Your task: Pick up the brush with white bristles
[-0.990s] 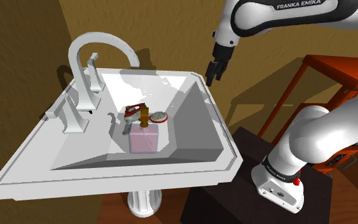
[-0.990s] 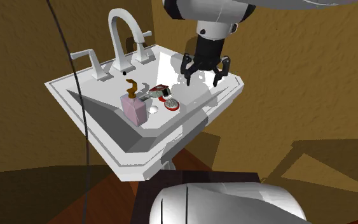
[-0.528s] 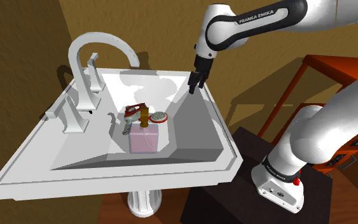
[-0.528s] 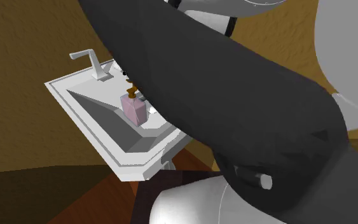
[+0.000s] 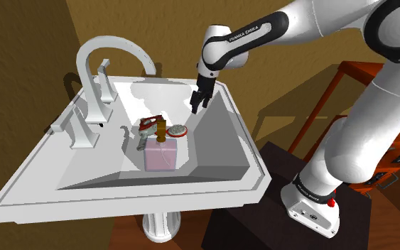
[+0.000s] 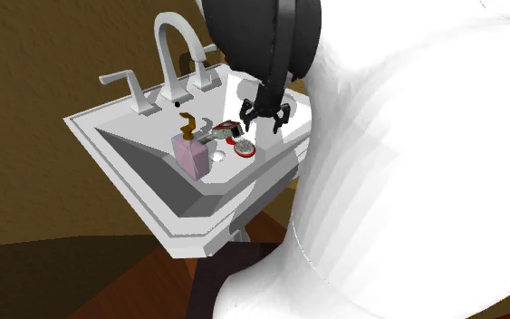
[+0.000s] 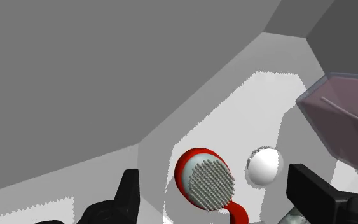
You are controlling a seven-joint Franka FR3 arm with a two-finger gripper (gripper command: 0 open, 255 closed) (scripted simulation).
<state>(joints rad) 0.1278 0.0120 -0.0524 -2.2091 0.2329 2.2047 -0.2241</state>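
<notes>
Lowered, the spread hand [image 5: 196, 106] frames a round, red-rimmed bristly brush [image 7: 208, 183].

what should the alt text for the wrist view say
The open black gripper hangs over a round red brush with pale bristles, which lies on the floor of a white sink, framed by the two fingers and untouched by them. A small white round object sits beside the brush, with a translucent pink bottle close by.

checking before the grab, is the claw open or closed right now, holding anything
Claw: open, holding nothing; its fingers stand apart above the red brush, not touching it.
</notes>
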